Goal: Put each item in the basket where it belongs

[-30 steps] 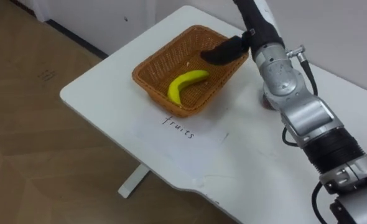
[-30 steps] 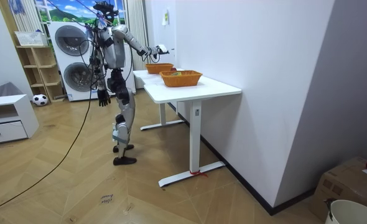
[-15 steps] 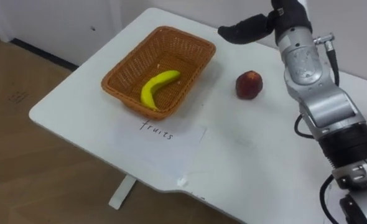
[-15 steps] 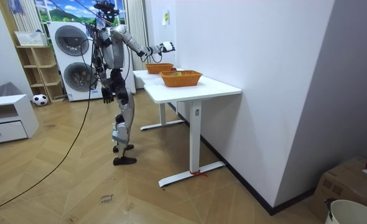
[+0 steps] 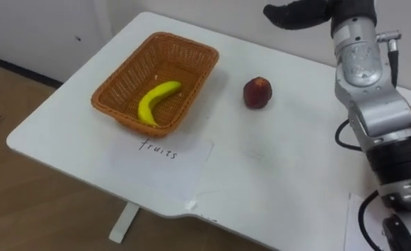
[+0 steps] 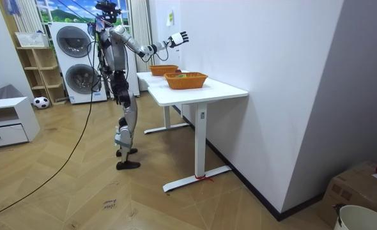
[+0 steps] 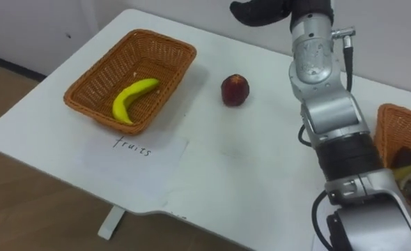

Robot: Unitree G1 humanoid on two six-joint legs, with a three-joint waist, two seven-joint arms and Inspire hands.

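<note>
The white table stands against the wall, with bare floor along its near and left edges. At its far left a wicker basket holds a banana, with a paper label just near of it and a red apple alone on open tabletop to its right. The right hand hangs above the far edge, fingers spread and empty; a second basket sits at the right edge.

Left eye view: on the robot's head, close above the white table, facing steeply down; the fruit basket lies at ten o'clock.
Right eye view: just beside it, with the same aim; a second basket enters at three o'clock.
Room view: well off, tilted somewhat down, with the table at twelve o'clock.
Shared: both eye views show the fruit basket; the room view shows the table and both baskets.
</note>
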